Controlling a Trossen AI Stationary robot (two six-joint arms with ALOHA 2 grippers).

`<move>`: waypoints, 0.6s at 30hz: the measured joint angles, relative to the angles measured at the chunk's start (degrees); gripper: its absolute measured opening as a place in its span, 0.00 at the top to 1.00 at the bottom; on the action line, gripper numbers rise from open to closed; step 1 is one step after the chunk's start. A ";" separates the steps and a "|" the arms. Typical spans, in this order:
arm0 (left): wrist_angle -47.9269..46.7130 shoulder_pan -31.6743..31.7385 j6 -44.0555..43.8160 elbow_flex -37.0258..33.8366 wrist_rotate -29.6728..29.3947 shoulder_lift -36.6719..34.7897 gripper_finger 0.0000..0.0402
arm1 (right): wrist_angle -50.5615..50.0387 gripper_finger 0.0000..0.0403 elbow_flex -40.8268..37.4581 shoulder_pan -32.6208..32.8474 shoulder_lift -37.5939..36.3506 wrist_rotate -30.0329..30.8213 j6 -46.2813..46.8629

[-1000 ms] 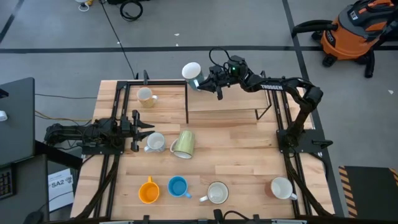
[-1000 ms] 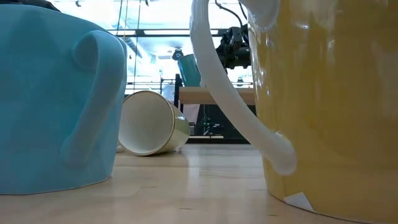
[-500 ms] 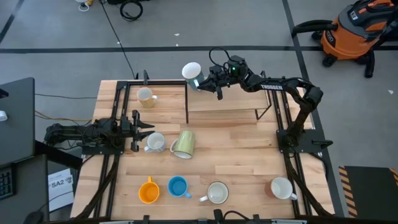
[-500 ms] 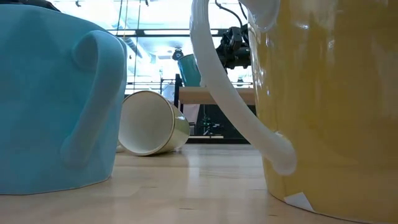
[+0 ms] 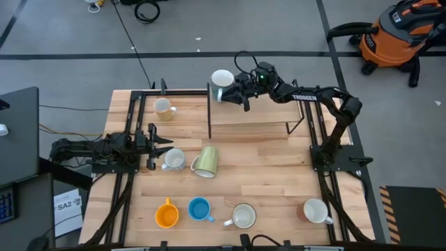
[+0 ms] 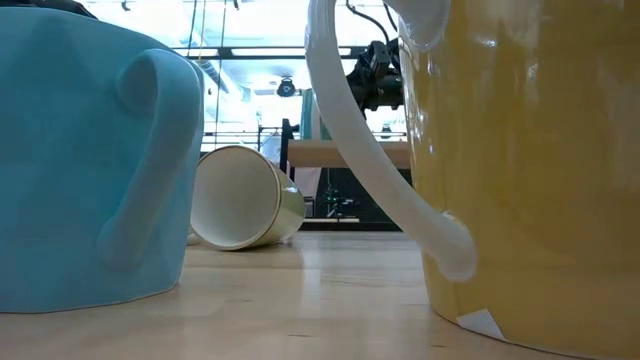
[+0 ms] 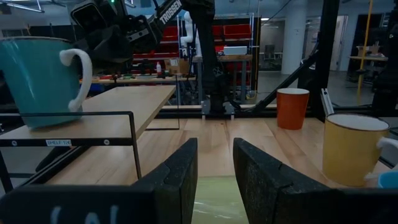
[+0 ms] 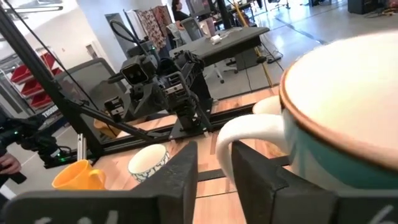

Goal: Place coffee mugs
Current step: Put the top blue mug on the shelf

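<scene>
Teal mug [image 5: 222, 78] (upright on shelf [image 5: 258, 113]) touches right gripper [image 5: 235, 89].

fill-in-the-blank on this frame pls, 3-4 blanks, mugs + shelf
1. The teal ceramic mug with the white handle stands upright on the raised wooden ____.
2. The right claw is at that mug; the ____ arm waits at the table's left edge.
3. The pale green mug in the middle of the table lies on its ____.
4. Along the table's near edge, the blue mug sits right beside the ____ mug.

Missing words: shelf; left; side; orange
</scene>
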 joint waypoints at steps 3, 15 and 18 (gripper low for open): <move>-0.01 -0.01 0.00 0.01 0.00 -0.01 0.73 | -0.09 0.71 0.00 -0.04 0.00 -0.09 0.21; -0.01 0.00 0.00 0.00 0.00 0.00 0.73 | 0.05 0.69 0.00 -0.47 0.00 -0.33 1.73; -0.01 -0.02 0.00 0.01 0.00 -0.01 0.73 | 0.04 0.69 0.00 -1.07 0.00 -0.02 1.65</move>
